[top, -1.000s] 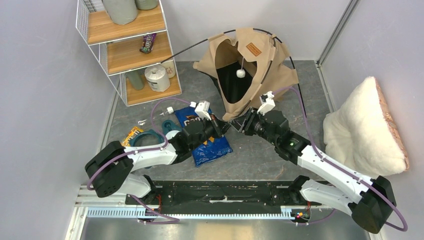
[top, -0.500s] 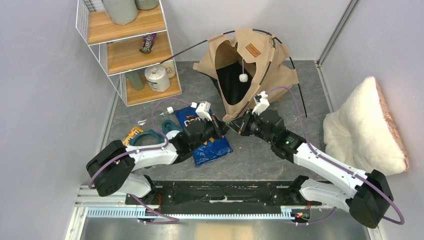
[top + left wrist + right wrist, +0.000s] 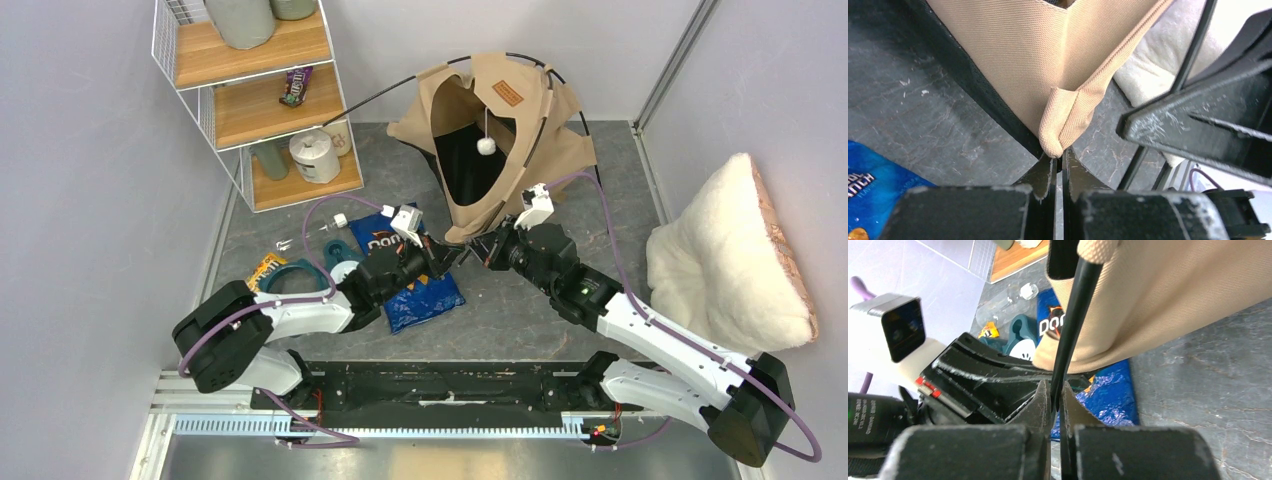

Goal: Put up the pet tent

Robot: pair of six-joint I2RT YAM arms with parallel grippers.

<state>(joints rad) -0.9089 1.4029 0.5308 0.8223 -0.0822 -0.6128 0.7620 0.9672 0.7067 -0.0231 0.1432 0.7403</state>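
My right wrist view shows white letters "Do" on the blue snack bag (image 3: 1110, 387), which lies left of the bench's middle. My left wrist view catches "NCH" on the same bag. The brown patch label (image 3: 507, 94) on the pet tent (image 3: 560, 150) carries print too small for me to read. So does the brown packet (image 3: 296, 86) on the shelf (image 3: 220, 55) at the far left corner.

Tan pet tent (image 3: 500, 140), half-raised; poles bowed

Robotics lab test cell: grey tabletop (image 3: 500, 320), plain partition walls (image 3: 80, 200) around it, aluminium mounting rail (image 3: 400, 427) at its near edge.
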